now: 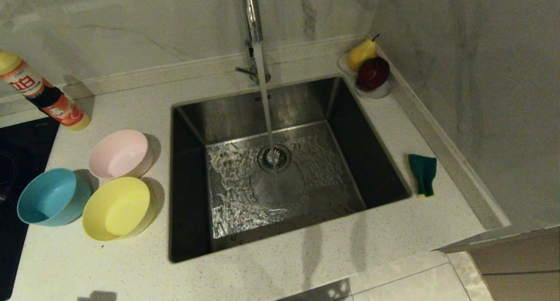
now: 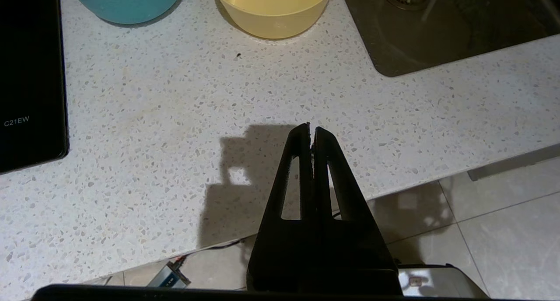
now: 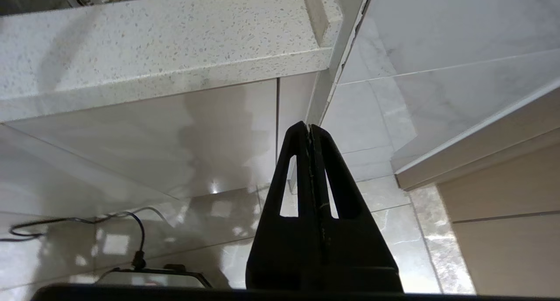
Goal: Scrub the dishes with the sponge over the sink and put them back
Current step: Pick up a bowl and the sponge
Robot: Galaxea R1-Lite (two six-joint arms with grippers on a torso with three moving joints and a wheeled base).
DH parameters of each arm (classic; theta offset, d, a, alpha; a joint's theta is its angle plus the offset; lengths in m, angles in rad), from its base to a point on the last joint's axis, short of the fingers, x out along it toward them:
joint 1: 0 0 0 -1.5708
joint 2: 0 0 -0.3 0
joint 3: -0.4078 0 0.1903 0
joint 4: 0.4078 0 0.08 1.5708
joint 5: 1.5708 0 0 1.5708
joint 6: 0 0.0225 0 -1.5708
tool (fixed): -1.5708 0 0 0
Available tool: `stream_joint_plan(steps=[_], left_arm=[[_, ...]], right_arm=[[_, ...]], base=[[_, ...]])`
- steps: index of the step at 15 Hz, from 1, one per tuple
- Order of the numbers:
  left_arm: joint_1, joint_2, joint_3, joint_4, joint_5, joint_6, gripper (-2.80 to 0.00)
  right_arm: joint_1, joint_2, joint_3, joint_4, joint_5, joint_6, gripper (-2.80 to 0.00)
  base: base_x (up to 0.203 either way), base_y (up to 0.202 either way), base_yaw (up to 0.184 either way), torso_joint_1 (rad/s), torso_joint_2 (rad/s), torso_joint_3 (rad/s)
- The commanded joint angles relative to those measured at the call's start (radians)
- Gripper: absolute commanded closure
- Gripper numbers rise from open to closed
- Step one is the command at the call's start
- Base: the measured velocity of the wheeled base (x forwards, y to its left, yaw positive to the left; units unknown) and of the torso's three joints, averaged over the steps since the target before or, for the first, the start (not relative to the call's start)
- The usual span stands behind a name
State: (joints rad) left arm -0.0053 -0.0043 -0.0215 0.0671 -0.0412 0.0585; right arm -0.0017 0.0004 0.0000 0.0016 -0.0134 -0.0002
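Three bowls stand on the counter left of the sink point(image 1: 188, 183): a pink bowl point(image 1: 120, 154), a blue bowl point(image 1: 52, 197) and a yellow bowl point(image 1: 117, 208). Water runs from the tap point(image 1: 253, 16) onto the drain point(image 1: 274, 158). The sponge point(image 1: 423, 174) lies green face up on the counter right of the sink. Neither arm shows in the head view. My left gripper point(image 2: 311, 128) hangs shut and empty over the counter's front edge, short of the yellow bowl point(image 2: 273, 10) and blue bowl point(image 2: 124, 1). My right gripper point(image 3: 309, 126) is shut and empty, below the counter edge point(image 3: 166, 80).
A detergent bottle point(image 1: 41, 93) leans at the back left, beside a black cooktop point(image 1: 17, 161). A white dish point(image 1: 376, 92) with a pear point(image 1: 361, 54) and a dark red apple point(image 1: 372, 73) sits in the back right corner. A marble wall point(image 1: 481, 95) rises along the right.
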Motion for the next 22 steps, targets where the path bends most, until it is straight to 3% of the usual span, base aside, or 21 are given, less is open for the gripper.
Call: stream_joint_plan(steps=[1,4,6,10,14,20,22], left_arm=[[0.000,0.004,0.000,0.000,0.000,0.000,0.00],[-0.001,0.004,0.000,0.000,0.000,0.001,0.00],[-0.001,0.004,0.000,0.000,0.000,0.000,0.00],[-0.001,0.004,0.000,0.000,0.000,0.000,0.00],[-0.001,0.004,0.000,0.000,0.000,0.000,0.00],[-0.001,0.004,0.000,0.000,0.000,0.000,0.00],[-0.001,0.004,0.000,0.000,0.000,0.000,0.00]], right_arm=[[-0.001,0.000,-0.002,0.010,0.001,-0.026,0.00],[-0.001,-0.001,-0.032,0.006,0.003,-0.094,0.00],[-0.001,0.023,-0.174,0.040,0.018,-0.097,0.00],[-0.008,0.183,-0.507,0.233,0.172,-0.104,0.00],[-0.030,0.488,-0.668,0.312,0.277,-0.117,0.00],[-0.027,0.888,-0.860,0.330,0.295,-0.115,0.00],[0.009,0.973,-0.885,0.316,0.265,-0.111,0.00]], base=[[0.000,0.000,0.000,0.000,0.00,0.000],[0.000,0.000,0.000,0.000,0.00,0.000],[0.000,0.000,0.000,0.000,0.00,0.000],[0.000,0.000,0.000,0.000,0.00,0.000],[0.000,0.000,0.000,0.000,0.00,0.000],[0.000,0.000,0.000,0.000,0.00,0.000],[0.000,0.000,0.000,0.000,0.00,0.000]])
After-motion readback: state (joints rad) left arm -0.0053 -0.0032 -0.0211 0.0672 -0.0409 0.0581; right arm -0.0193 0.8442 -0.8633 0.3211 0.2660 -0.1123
